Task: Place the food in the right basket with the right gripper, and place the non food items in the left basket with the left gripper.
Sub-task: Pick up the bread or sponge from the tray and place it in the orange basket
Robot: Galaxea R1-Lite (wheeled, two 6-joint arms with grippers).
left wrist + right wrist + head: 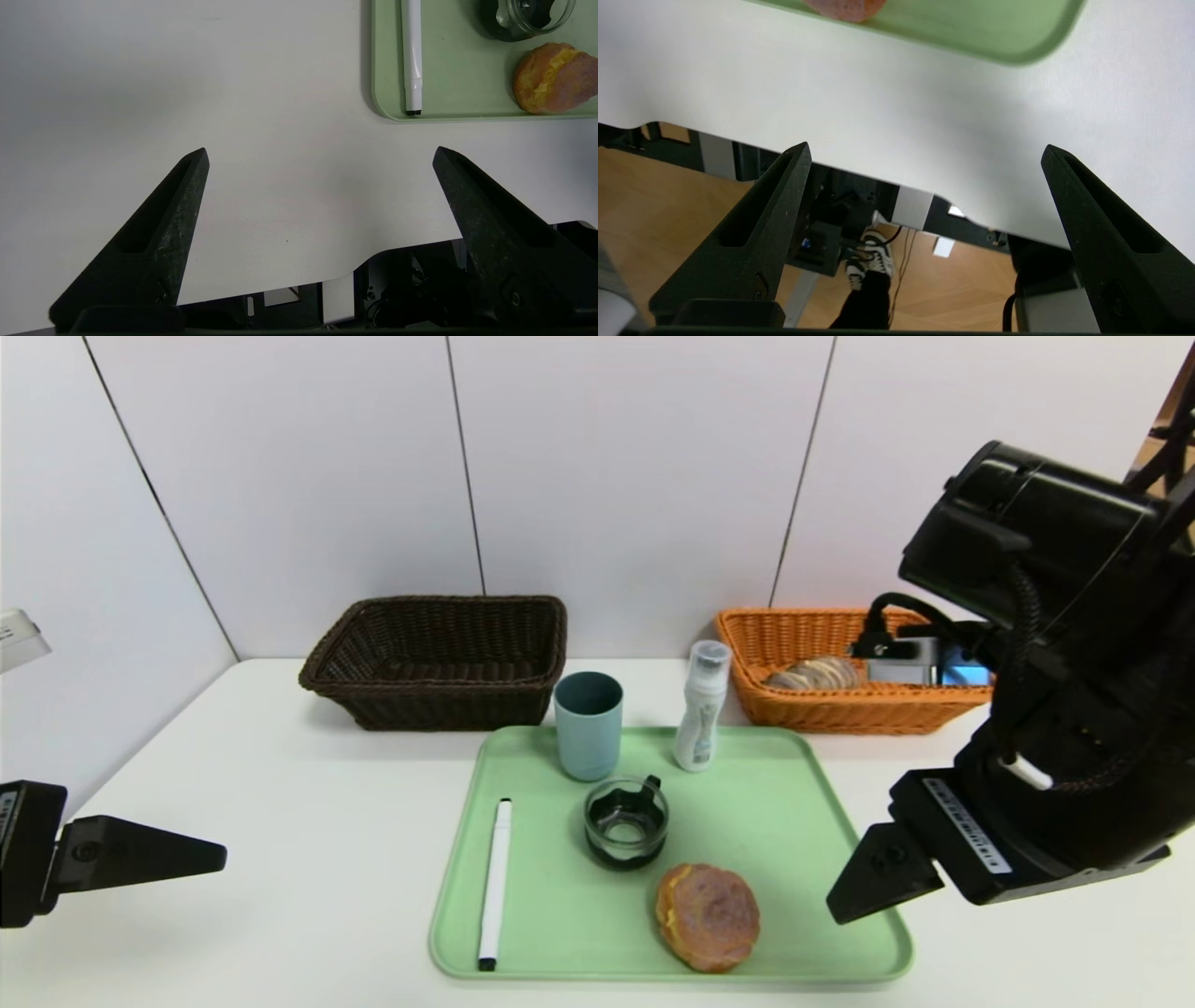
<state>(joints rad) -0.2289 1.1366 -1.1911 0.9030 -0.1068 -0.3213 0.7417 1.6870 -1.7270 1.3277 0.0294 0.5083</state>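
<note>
While nothing is being gripped at this moment, the left gripper (219, 857) is being held low over the bare white table (280, 821), well apart from the green tray (794, 803), on the tray's left side, apparently so that the non-food items are being kept within its reach; its fingers (187, 186) are being shown spread wide with nothing between them. Behind it, the dark brown basket (439, 658) is being kept against the wall, and nothing is being seen inside it. On the tray, 5 things are being presented. The white marker (495, 882) is lying flat near the tray's left edge, its long axis running roughly from front to back and its dark tip pointing toward the robot. The blue cup (588, 723) is standing upright at the back, the small glass jar (625, 821) is sitting in front of it, and the white bottle (702, 705) is standing upright just beside the cup, on its right. The round bun (708, 917), the 1 food piece left on the tray, is resting flat near the front edge. The orange basket (794, 709) at the back right is already holding a flat brownish food item (814, 674). The right gripper (845, 901) is being held at the tray's front right corner, near the bun, probably because that is judged its next pick; its fingers (784, 186) are likewise being held apart and empty.
</note>
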